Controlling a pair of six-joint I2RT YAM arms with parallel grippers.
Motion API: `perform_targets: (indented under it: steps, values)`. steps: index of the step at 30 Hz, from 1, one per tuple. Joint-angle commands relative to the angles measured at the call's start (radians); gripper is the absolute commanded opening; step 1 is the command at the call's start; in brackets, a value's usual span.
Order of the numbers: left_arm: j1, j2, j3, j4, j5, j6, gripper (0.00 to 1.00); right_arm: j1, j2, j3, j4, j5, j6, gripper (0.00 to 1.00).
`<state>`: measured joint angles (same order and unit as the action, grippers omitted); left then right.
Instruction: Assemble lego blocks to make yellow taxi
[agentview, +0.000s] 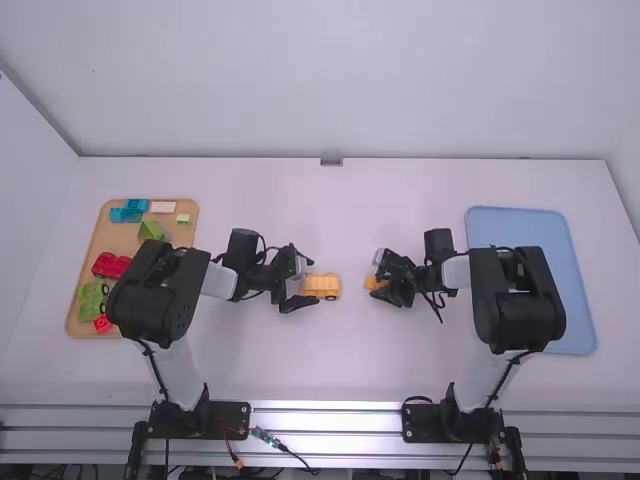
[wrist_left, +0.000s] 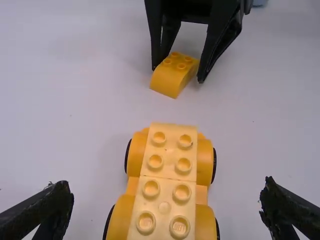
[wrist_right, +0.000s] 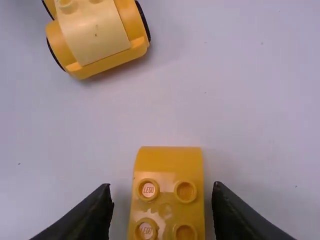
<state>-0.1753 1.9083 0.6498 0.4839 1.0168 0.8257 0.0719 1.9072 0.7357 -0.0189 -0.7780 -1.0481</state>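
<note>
I'm seeing my right gripper (agentview: 378, 277) standing open on the right of the middle, its fingers reaching down low on either side of the curved yellow brick (wrist_right: 167, 172), with a gap showing on both sides, so it isn't gripping anything. The brick is lying studs up on the white table (agentview: 350, 370), its rounded end facing left, toward the wheeled yellow base (wrist_left: 167, 172). My left gripper (agentview: 314, 281) is also standing open, its fingers spreading wide, one on the far side of that base and one on the near side, neither touching it. The base is sitting upright, stretching left to right, with pale yellow studded pieces running along its top and yellow wheels with black edges showing along its sides. Some bare tabletop is separating it from the curved brick. Farther out to the left, I'm looking at a tan tray (agentview: 72, 318) holding teal bricks (agentview: 128, 213) and a pale pink brick (agentview: 163, 207) at its far end, with green and red pieces spreading nearer. Well out to the right, a blue tray (agentview: 520, 226) is lying partly behind my right arm
</note>
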Motion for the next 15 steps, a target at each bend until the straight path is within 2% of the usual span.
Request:
perform_targets:
  steps: [1, 6, 15]
  values:
    - [-0.007, 0.009, 0.013, -0.004, 0.014, -0.008, 0.99, 0.001, -0.017, 0.012, -0.005, 0.015, 0.000, 0.50]
    - [-0.007, 0.009, 0.013, -0.005, 0.014, -0.008, 0.99, 0.001, -0.017, 0.010, 0.013, 0.017, 0.022, 0.48]
    - [-0.007, 0.009, 0.013, -0.023, 0.011, -0.007, 0.99, 0.001, -0.017, 0.010, 0.013, 0.017, 0.021, 0.30]
